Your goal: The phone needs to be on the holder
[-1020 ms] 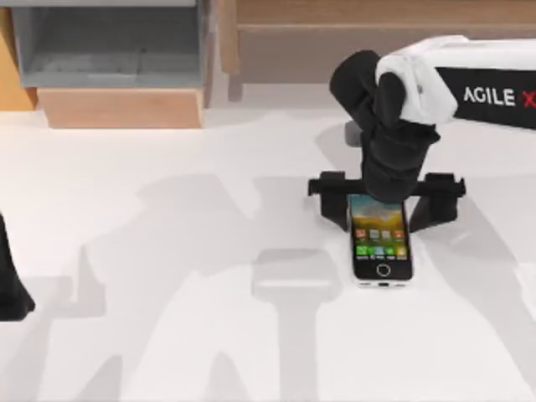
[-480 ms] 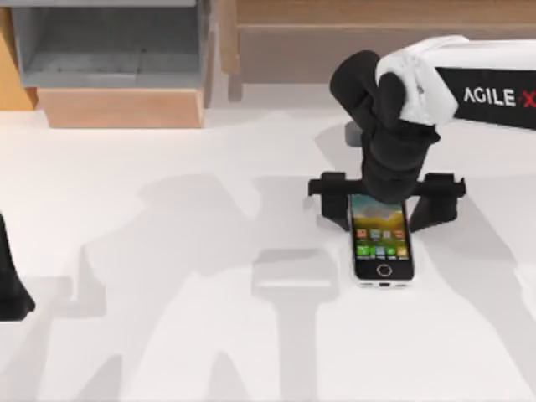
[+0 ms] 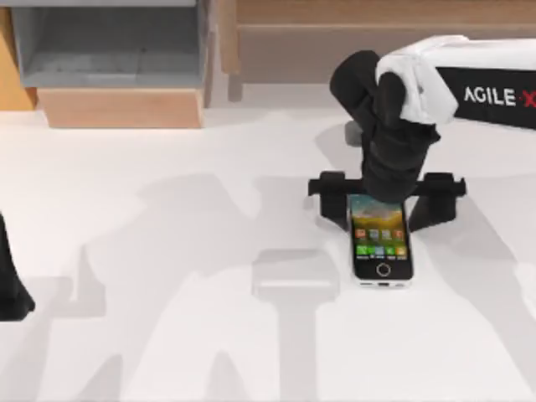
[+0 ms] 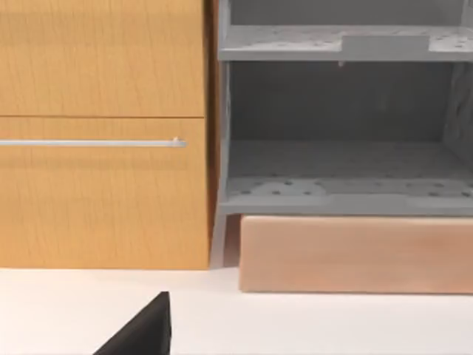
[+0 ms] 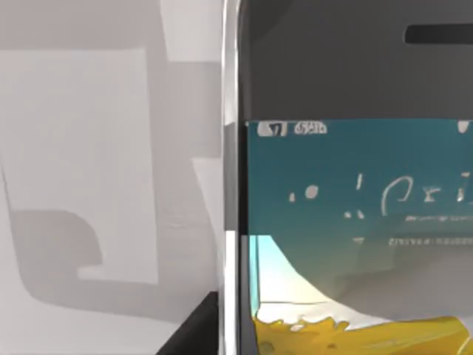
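The right gripper (image 3: 381, 194) hangs over the top end of the phone (image 3: 381, 243); whether its fingers are spread or pinching cannot be told. The phone lies face up on the table (image 3: 167, 251), its top end at the right gripper. The left arm (image 3: 10, 285) sits parked at the left edge.

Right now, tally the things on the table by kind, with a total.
Phone: 1
Gripper over the table: 1, the right gripper above the phone's top end
Total: 2
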